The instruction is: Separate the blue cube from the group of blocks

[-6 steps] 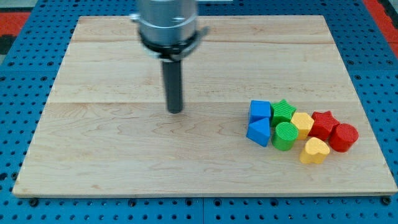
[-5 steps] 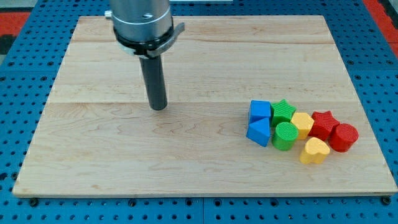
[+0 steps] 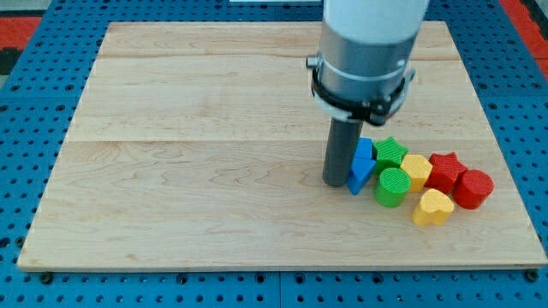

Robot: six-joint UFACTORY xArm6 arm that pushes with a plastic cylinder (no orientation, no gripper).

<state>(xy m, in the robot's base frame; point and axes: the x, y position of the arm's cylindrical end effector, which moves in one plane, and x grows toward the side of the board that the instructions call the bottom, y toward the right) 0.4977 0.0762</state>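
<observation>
Rod tip at the left edge of the block cluster

The blue cube [image 3: 365, 149] sits at the cluster's left, mostly hidden behind the rod, above a blue triangular block [image 3: 359, 174]. My tip [image 3: 336, 182] rests just left of them; this tool has no jaws. Rightward lie a green star [image 3: 391, 151], green cylinder [image 3: 392, 186], yellow block [image 3: 417, 169], yellow heart [image 3: 432, 207], red star [image 3: 443, 168] and red cylinder [image 3: 472, 188] on the wooden bench [image 3: 171, 171].

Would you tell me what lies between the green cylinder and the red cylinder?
In the camera view, the yellow heart block lies low between the green cylinder and the red cylinder, with the yellow block just above that line.
</observation>
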